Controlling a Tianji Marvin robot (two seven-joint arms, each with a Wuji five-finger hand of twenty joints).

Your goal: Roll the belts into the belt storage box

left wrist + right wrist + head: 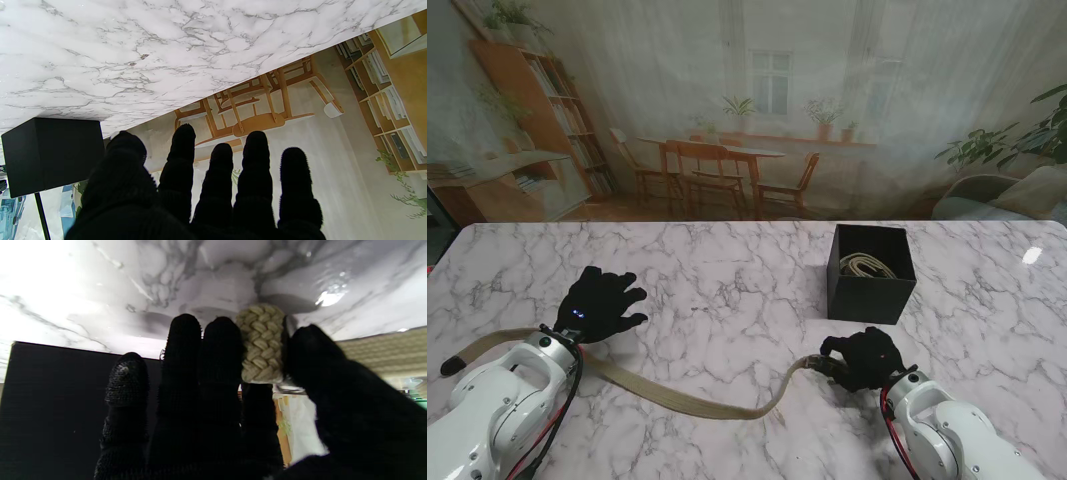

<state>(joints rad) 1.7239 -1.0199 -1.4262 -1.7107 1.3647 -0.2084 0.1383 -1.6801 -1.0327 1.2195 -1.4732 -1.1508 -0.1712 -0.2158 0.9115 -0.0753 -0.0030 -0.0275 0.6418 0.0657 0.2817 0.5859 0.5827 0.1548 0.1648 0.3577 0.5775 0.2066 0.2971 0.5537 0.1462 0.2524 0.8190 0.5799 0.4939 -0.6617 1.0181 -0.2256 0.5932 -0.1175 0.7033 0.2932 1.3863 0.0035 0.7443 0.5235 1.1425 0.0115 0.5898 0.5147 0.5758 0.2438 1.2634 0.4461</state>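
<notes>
Pinching belt [677,398] end, right hand [864,357] fingers curled; left hand [599,302] spread, empty.

L hand [599,303]: palm down, fingers [255,156] spread and straight, holding nothing; white L forearm [502,395] comes in from the near-left corner. R hand [864,357]: curled, thumb and fingers [183,350] pinched on the belt end [263,343], which sits betw. thumb and index. White R forearm [952,430] enters from near right.
</notes>
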